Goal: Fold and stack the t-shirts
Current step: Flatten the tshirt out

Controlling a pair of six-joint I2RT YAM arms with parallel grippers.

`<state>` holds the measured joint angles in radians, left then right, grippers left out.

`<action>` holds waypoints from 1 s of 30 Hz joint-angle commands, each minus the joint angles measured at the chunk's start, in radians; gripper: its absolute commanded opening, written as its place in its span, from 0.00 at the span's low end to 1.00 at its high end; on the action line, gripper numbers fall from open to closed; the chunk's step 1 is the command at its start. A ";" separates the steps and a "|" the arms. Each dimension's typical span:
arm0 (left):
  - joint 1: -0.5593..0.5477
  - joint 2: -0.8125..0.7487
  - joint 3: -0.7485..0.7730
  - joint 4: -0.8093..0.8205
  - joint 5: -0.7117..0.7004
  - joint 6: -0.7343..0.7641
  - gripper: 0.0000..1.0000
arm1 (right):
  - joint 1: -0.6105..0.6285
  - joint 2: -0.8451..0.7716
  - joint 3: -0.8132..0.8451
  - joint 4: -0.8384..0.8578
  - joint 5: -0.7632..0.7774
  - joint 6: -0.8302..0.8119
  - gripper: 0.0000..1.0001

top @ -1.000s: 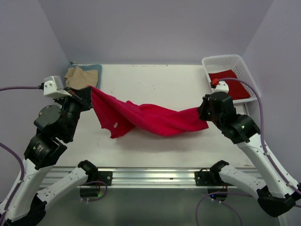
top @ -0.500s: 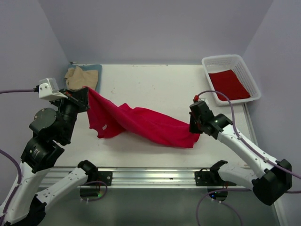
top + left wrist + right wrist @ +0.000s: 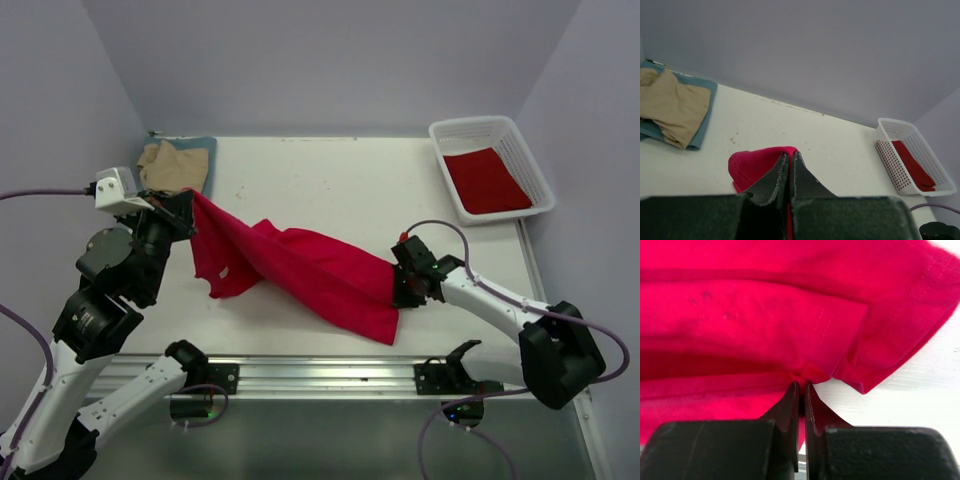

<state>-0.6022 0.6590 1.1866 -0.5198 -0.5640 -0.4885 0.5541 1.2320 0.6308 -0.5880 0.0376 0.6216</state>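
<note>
My left gripper [image 3: 790, 155] is clamped on one end of the red t-shirt [image 3: 300, 262], raised near the tan t-shirt [image 3: 163, 162]; my right gripper [image 3: 801, 386] pinches the other end low over the table [image 3: 330, 180], the cloth stretched between my 2 arms

High rear camera and close wrist cameras share red t-shirt [image 3: 320, 265].

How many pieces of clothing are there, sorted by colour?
Red: 2, the stretched-out red t-shirt and the folded red t-shirt in the white basket
Tan: 1, the tan t-shirt
Blue-grey: 1, the blue-grey t-shirt
Total: 4
</note>
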 commanded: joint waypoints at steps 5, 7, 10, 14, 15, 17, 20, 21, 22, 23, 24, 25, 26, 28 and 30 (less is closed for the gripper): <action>0.007 0.001 -0.008 0.040 -0.031 -0.007 0.00 | -0.002 -0.032 -0.003 0.021 -0.088 0.018 0.21; 0.007 0.001 -0.007 0.041 -0.031 -0.009 0.00 | -0.002 -0.043 0.003 0.001 -0.091 0.021 0.28; 0.007 0.002 -0.007 0.043 -0.031 -0.012 0.00 | -0.003 -0.069 0.001 -0.021 -0.097 0.026 0.29; 0.007 0.004 -0.008 0.044 -0.030 -0.016 0.00 | -0.002 -0.091 -0.009 -0.021 -0.119 0.036 0.27; 0.007 0.004 -0.008 0.044 -0.030 -0.016 0.00 | -0.003 -0.092 -0.011 -0.013 -0.125 0.043 0.25; 0.007 0.005 -0.008 0.044 -0.031 -0.016 0.00 | -0.003 -0.086 -0.017 -0.006 -0.148 0.047 0.25; 0.007 0.007 -0.007 0.046 -0.030 -0.018 0.00 | -0.003 -0.072 -0.022 0.013 -0.168 0.053 0.24; 0.007 0.007 -0.007 0.046 -0.031 -0.018 0.00 | -0.002 -0.069 -0.022 0.016 -0.168 0.056 0.24; 0.007 0.005 -0.008 0.046 -0.031 -0.018 0.00 | -0.002 -0.069 -0.025 0.019 -0.168 0.056 0.24; 0.007 0.005 -0.007 0.046 -0.031 -0.018 0.00 | -0.002 -0.068 -0.025 0.020 -0.168 0.056 0.24; 0.007 0.004 -0.008 0.046 -0.033 -0.018 0.00 | -0.003 -0.068 -0.026 0.027 -0.168 0.058 0.24; 0.007 0.004 -0.008 0.044 -0.033 -0.018 0.00 | -0.003 -0.059 -0.026 0.028 -0.171 0.058 0.24; 0.007 0.004 -0.008 0.046 -0.033 -0.018 0.00 | -0.002 -0.055 -0.028 0.028 -0.173 0.058 0.24; 0.007 0.002 -0.008 0.044 -0.034 -0.018 0.00 | -0.002 -0.048 -0.036 0.042 -0.171 0.061 0.24; 0.007 0.001 -0.010 0.044 -0.036 -0.018 0.00 | -0.003 -0.039 -0.040 0.051 -0.165 0.059 0.24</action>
<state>-0.6022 0.6617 1.1786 -0.5209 -0.5747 -0.4969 0.5541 1.1805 0.6060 -0.5663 -0.1020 0.6697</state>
